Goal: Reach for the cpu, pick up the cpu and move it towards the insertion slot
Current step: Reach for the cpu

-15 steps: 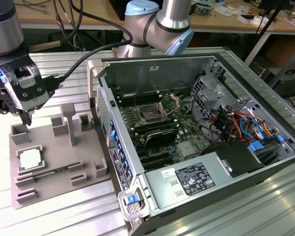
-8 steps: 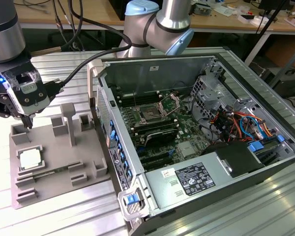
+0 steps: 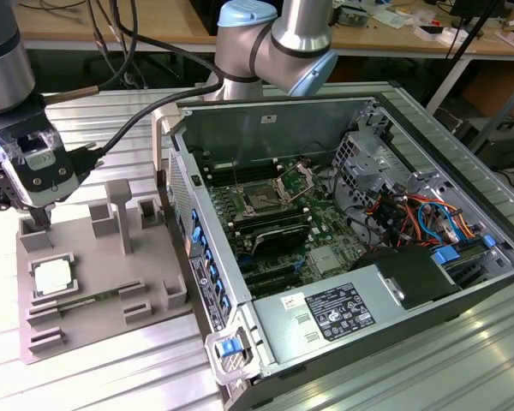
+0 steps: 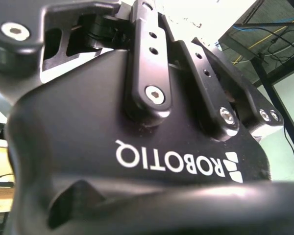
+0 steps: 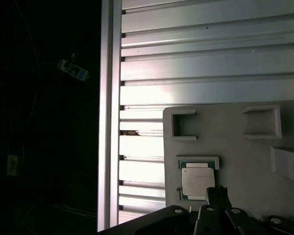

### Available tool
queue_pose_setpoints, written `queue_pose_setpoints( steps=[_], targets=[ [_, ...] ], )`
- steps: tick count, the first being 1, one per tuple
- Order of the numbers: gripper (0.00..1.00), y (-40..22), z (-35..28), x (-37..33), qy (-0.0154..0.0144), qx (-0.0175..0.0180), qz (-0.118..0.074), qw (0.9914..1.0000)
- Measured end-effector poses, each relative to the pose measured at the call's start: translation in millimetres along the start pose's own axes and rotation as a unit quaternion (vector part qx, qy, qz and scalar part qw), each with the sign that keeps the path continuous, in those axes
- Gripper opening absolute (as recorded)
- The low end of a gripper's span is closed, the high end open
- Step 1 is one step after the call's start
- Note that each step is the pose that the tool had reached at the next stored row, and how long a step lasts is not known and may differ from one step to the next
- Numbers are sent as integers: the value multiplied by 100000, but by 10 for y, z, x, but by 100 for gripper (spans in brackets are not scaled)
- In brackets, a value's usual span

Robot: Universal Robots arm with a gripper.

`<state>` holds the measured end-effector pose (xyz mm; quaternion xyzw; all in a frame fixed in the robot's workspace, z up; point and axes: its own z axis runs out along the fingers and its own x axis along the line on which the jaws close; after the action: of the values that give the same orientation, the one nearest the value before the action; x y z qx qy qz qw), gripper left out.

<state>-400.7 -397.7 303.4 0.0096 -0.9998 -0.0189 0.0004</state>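
The cpu [image 3: 53,278] lay flat in its recess on the grey fixture [image 3: 103,282], not yet lifted. It looked light, rigid and delicate, and its smooth metal top looked slippery, so I'd judge its opposite edges the place to take hold. The end effector [image 3: 37,221] hovered near it, carrying nothing; it was closed. The insertion slot [image 3: 261,201] sat well apart, inside the computer case [image 3: 394,223].

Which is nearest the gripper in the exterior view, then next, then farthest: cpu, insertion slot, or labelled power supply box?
1. The cpu, on the grey tray, close by the gripper.
2. The insertion slot, inside the computer case, toward the exterior view's right.
3. The power supply box, farther right still.
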Motion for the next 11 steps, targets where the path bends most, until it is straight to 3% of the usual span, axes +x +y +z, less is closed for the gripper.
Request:
queue_pose_setpoints(
  steps=[11],
  targets=[
    [11, -25, 13, 49, 1, -5, 6, 100000]
  ],
)
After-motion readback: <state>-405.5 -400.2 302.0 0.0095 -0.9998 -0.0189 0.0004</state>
